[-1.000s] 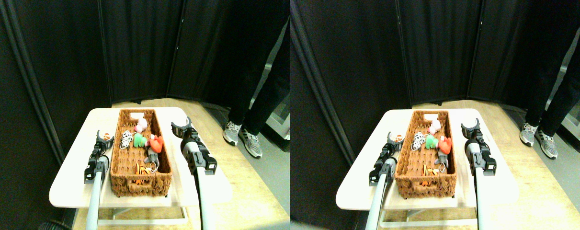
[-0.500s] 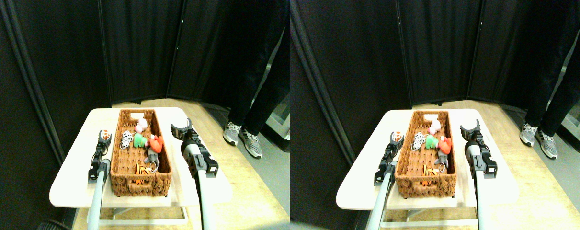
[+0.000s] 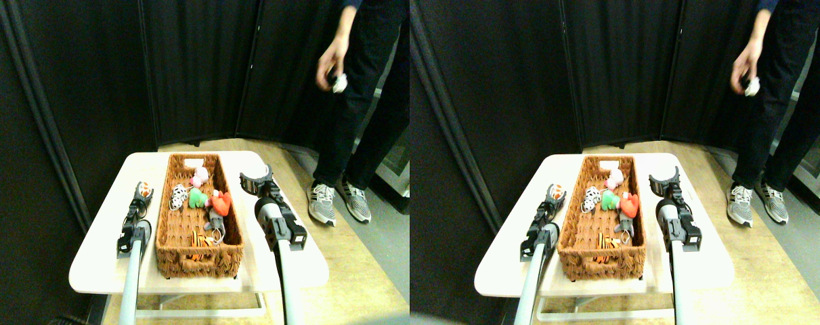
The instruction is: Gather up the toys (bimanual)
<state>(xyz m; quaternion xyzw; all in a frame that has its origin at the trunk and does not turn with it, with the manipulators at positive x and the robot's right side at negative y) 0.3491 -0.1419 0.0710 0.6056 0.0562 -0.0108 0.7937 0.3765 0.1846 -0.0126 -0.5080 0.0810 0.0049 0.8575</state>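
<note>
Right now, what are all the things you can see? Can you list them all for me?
Basket: one, brown woven, long, on the table.
Toys in basket: six; pink, spotted black-and-white, green, red heart, grey, orange-striped.
Toy outside basket: one, orange and white, on the table left of the basket, at the left gripper.
Table: one, white.
Screen: black panels behind.
Person: standing at right, hand holding something small and white.
Left gripper: dark, at the outside toy.
Right gripper: dark, jaws open, right of the basket.
</note>
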